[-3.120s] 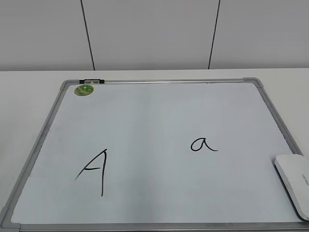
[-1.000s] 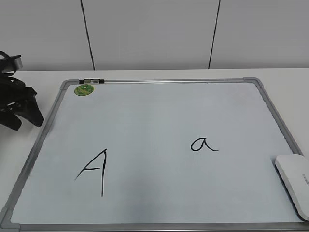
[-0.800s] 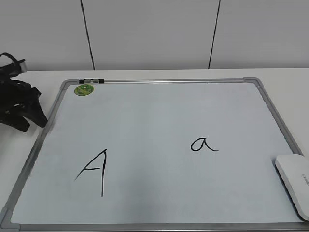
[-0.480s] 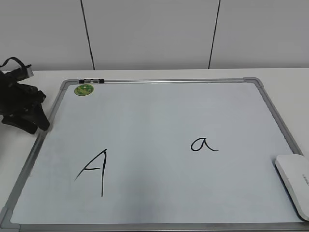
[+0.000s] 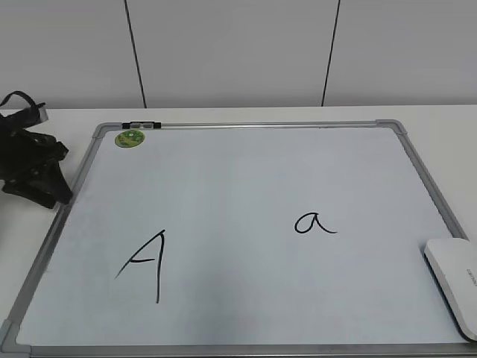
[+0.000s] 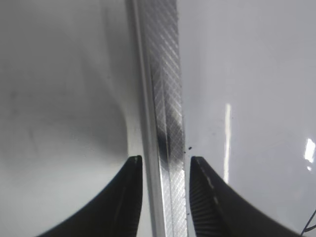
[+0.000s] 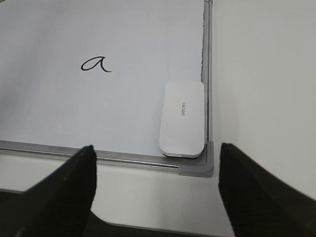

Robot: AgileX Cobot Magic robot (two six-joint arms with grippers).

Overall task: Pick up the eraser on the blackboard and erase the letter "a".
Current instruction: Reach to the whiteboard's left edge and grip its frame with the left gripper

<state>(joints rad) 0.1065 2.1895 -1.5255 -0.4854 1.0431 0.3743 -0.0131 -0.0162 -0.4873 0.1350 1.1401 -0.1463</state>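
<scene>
White eraser (image 7: 183, 117) sat in the blackboard's (image 5: 246, 179) corner, near the letter "a" (image 7: 97, 64). My right gripper (image 7: 157, 168) was spread wide, my left gripper (image 6: 163, 170) narrowly straddling the frame.

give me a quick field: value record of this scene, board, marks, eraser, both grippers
board: blackboard, a white board in a grey frame, flat on the table
marks: letter "a" right of centre, capital "A" lower left, both intact
eraser: eraser lying in the board's near right corner, untouched
magnet: green magnet at the top left corner
left gripper: left gripper jaws straddling the board's left frame edge, narrow gap
right gripper: right gripper open wide, hovering short of the eraser
</scene>
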